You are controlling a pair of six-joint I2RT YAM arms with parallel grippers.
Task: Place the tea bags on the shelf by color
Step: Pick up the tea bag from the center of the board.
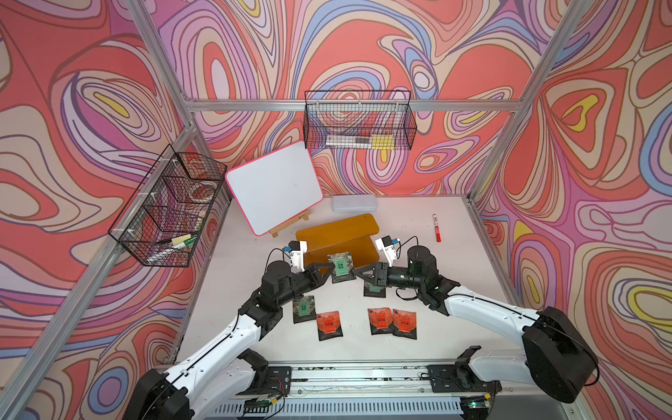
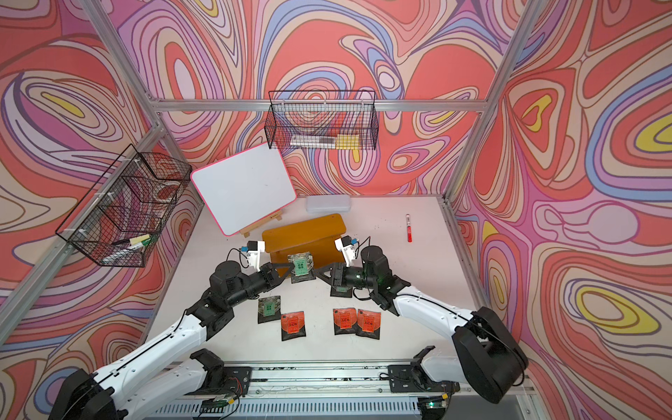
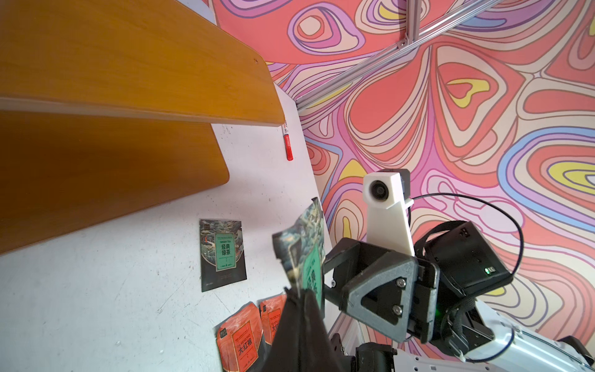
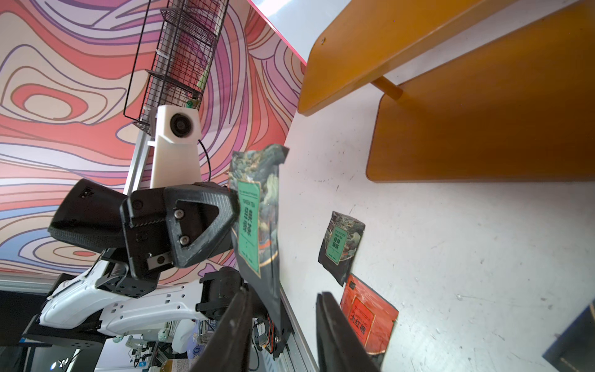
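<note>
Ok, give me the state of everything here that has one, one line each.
left tool: shut on held green tea bag.
right tool: open, at that bag's edge.
orange tea bags: three, flat on table.
loose green tea bags: two, flat on table.
shelf: both tiers bare.
whiteboard: propped up, tilted.
red marker: lying on table.

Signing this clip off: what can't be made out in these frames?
- Third green tea bag: both top views, mostly covered by the right gripper.
- Held green tea bag: left wrist view, lower part behind the left gripper.
- Back wire basket: contents too small in top views.
</note>
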